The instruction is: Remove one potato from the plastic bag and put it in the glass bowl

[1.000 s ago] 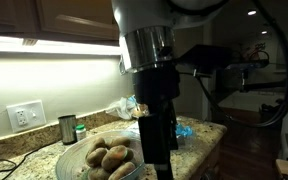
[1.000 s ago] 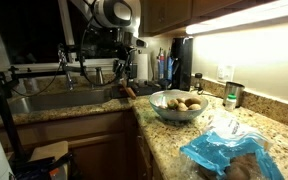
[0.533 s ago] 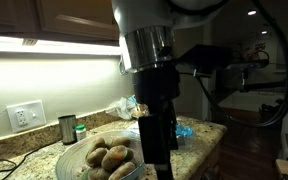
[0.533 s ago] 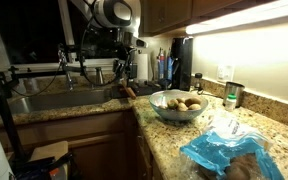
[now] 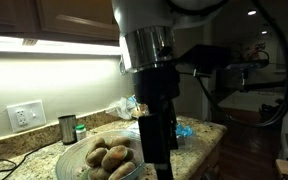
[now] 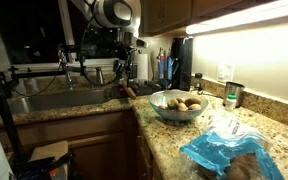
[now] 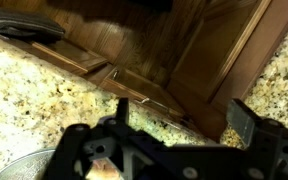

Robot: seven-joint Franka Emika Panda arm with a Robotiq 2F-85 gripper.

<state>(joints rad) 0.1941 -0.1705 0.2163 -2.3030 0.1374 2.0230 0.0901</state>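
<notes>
The glass bowl (image 5: 76, 160) (image 6: 170, 110) stands on the granite counter and holds several potatoes (image 5: 108, 157) (image 6: 187, 103). The light-blue plastic bag (image 5: 185, 131) (image 6: 216, 150) lies crumpled further along the counter, with brown lumps showing at its mouth (image 6: 246, 166). My gripper (image 5: 161, 165) (image 6: 124, 78) (image 7: 184, 125) hangs open with nothing between its fingers (image 7: 248, 120). It sits next to the bowl, apart from the bag. In the wrist view it looks down on the counter edge and the wooden cabinet fronts.
A small dark metal cup (image 5: 67, 128) (image 6: 232, 95) stands by the wall near an outlet (image 5: 24, 116). A colourless clear bag (image 5: 125, 107) (image 6: 230, 126) lies beside the blue one. A sink (image 6: 54, 100) with a faucet lies beyond the counter corner.
</notes>
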